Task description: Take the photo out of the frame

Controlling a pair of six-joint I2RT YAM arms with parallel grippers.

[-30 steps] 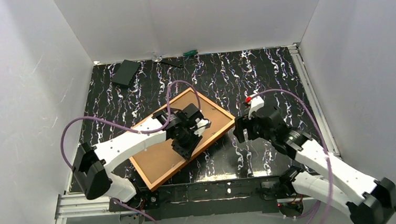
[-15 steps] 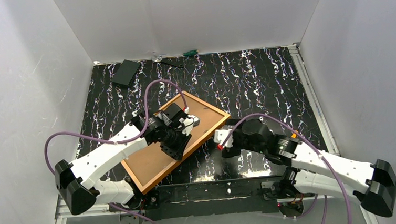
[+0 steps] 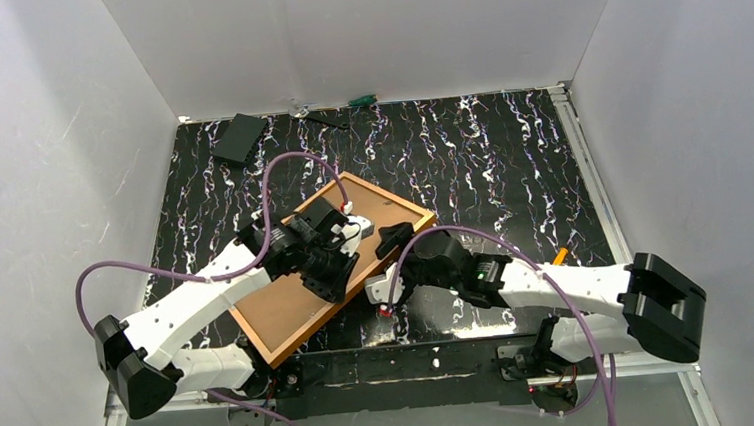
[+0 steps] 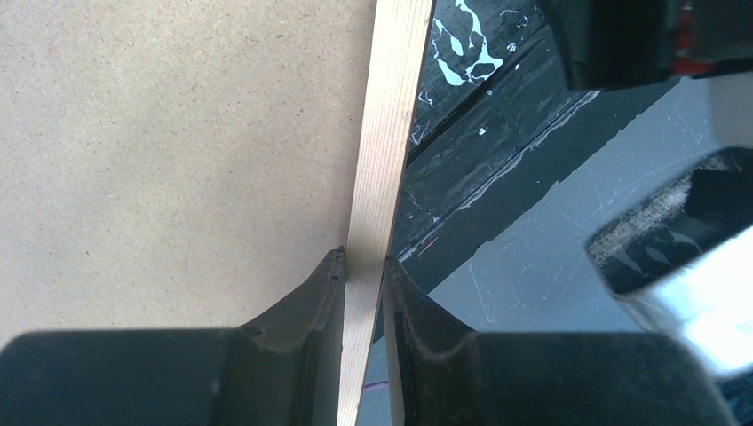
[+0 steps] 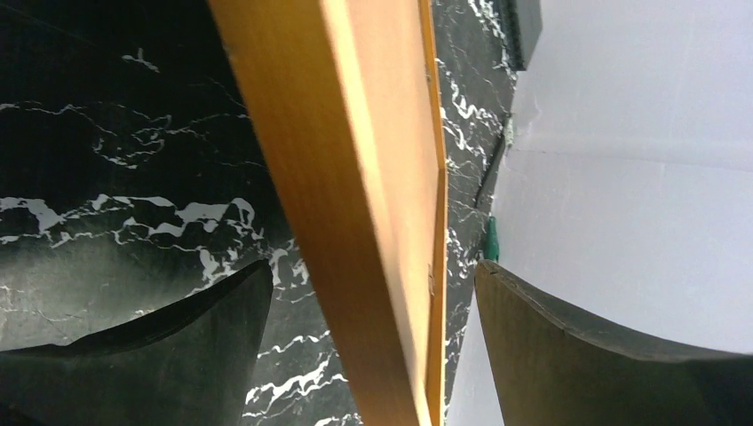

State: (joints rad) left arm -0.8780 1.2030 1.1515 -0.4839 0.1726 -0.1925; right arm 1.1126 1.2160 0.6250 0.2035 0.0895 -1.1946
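Room: black white-veined table (image 3: 509,154), white walls (image 3: 370,33) on three sides.
Top, count: 1 frame (image 3: 397,201), 1 photo (image 3: 284,305), 1 black box (image 3: 239,138) in the far-left corner, 1 green-handled tool (image 3: 362,100) at the back wall.
Top, layout: frame lies diagonal, left of centre; photo sits inside it, brown board back up.
Top, arms: 2; left gripper (image 3: 349,233) at the middle of the frame's right long rail, right gripper (image 3: 395,244) at its right long rail.
Left wrist: left gripper (image 4: 364,266) clenched on 1 pale frame rail; board to its left, table to its right.
Right wrist: right gripper (image 5: 373,346) released, 2 fingers wide apart, one on each side of the orange rail, no contact visible.
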